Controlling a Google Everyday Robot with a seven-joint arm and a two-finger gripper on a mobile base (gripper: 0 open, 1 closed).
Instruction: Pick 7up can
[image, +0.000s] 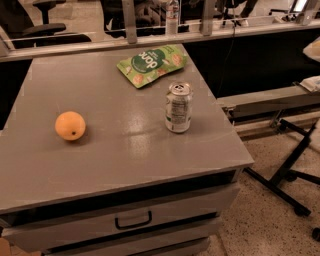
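Note:
The 7up can (178, 107) stands upright on the grey table (125, 160), near its right edge, silver top with pull tab, pale side with fine print. My gripper is mostly out of view. Only a pale piece of it shows at the right edge of the camera view, well to the right of the can and off the table.
A flat green snack pouch (151, 64) lies behind the can at the table's back. An orange (70, 125) sits at the left. A drawer handle (133, 220) is below the front edge. A black wheeled stand (290, 170) is on the floor at right.

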